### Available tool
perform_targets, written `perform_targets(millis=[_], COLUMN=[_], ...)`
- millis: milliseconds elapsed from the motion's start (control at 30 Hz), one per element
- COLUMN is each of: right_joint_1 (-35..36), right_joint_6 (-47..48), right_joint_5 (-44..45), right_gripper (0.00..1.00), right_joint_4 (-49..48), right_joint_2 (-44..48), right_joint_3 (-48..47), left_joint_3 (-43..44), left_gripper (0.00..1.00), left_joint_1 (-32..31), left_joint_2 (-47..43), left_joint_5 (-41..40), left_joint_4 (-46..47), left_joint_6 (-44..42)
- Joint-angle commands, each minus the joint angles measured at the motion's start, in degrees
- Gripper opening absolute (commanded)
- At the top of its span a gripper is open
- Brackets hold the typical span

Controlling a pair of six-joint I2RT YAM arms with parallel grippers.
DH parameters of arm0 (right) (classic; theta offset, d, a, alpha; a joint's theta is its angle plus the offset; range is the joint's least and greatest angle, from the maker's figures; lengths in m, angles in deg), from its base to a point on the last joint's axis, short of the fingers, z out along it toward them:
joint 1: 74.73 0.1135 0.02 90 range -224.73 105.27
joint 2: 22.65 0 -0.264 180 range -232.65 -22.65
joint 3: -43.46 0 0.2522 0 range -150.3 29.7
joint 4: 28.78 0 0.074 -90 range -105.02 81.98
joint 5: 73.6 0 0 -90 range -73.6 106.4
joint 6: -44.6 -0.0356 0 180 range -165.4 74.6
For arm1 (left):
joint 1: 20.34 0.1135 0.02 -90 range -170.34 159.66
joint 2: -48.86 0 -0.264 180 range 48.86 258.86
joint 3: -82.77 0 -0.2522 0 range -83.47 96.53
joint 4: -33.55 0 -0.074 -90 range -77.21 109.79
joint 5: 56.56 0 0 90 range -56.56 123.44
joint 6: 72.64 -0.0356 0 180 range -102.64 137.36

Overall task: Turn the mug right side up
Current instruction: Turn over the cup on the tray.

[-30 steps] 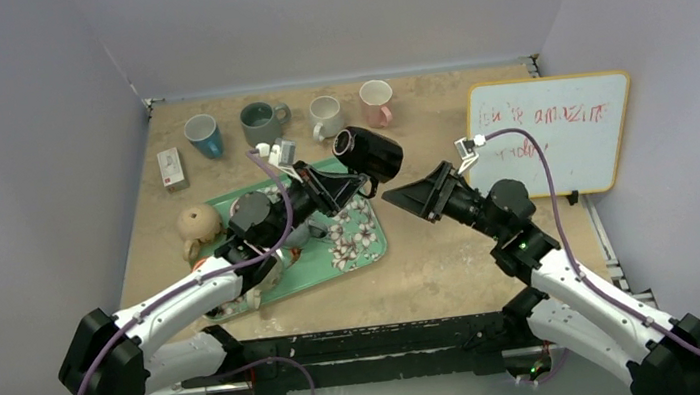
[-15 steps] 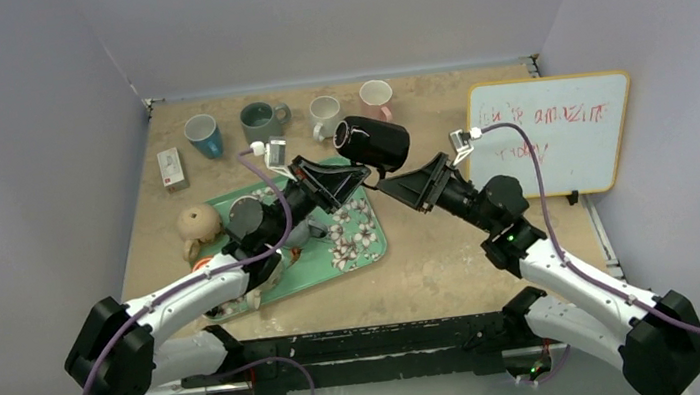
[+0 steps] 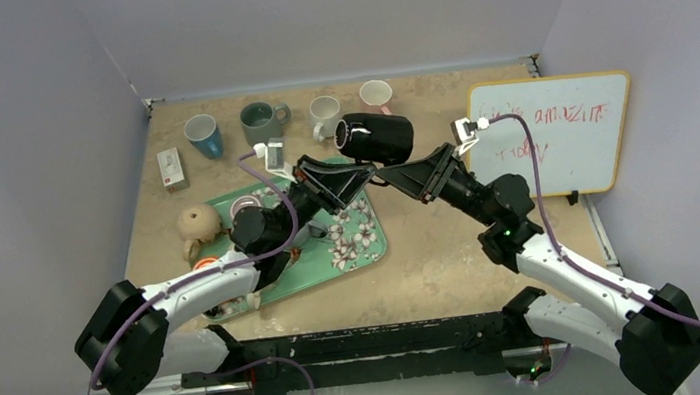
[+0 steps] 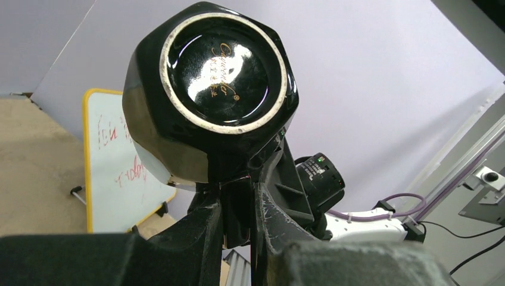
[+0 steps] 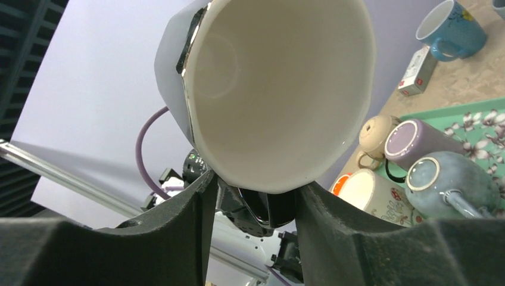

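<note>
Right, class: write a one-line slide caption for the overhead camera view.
Held in mid-air: the left claw grips the sideways black mug, with the right claw at its open end.

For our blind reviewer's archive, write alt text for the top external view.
A glossy black ceramic mug hangs on its side above a tan table, clamped by the left gripper, while the right gripper flanks its handle. A green floral tray lies on the table below and to the left.

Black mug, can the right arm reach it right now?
Probably yes: the jaws of the right gripper flank the handle of the black mug; the left gripper holds its handle.
</note>
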Motion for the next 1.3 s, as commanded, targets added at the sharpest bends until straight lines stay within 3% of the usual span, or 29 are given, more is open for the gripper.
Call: perform_targets(millis=[0, 200, 333, 400, 467, 633, 767, 900, 1267], right_joint_1=[0.0, 0.0, 0.1, 0.1, 0.3, 0.3, 0.3, 0.3, 0.3], right_joint_6=[-2.1, -2.9, -3.5, -3.1, -2.4, -1.7, -0.7, -0.3, -2.8], right_joint_5=[0.5, 0.9, 0.3, 0.0, -0.5, -0.4, 0.9, 1.3, 0.1], right_gripper=[0.48, 0.35, 0.32, 0.2, 0.0, 0.0, 0.0, 0.0, 0.0], right_joint_4=[-8.3, -11.2, -13.0, -13.5, -14.1, -16.5, -14.7, -12.1, -17.1], right_joint_2=[-0.7, 0.0, 0.1, -0.1, -0.4, -0.4, 0.5, 0.6, -3.3], right_joint_3=[-3.1, -3.2, -3.5, -3.8, -4.0, -3.0, -2.6, -2.2, 1.2], left_joint_3=[1.4, 0.6, 0.3, 0.1, -0.4, -3.2, -5.8, -8.6, -11.5], left_gripper=[0.0, 0.0, 0.0, 0.0, 0.0, 0.0, 0.0, 0.15, 0.24], left_joint_1=[-2.1, -2.9, -3.0, -3.1, -3.0, -3.1, -3.0, -3.1, -3.0], left_joint_2=[-1.2, -0.3, 1.0, 1.8, 2.6, 3.2, 0.8, -3.1, -9.5], left_joint_5=[1.0, 0.3, 0.7, 0.8, 0.8, -0.8, -2.6, -4.9, -9.3], left_joint_4=[11.9, 13.3, 14.8, 15.0, 15.7, 17.5, 13.7, 7.0, -6.3], left_joint_6=[0.9, 1.0, 1.2, 1.6, 1.9, 2.3, 1.6, 0.6, -3.8])
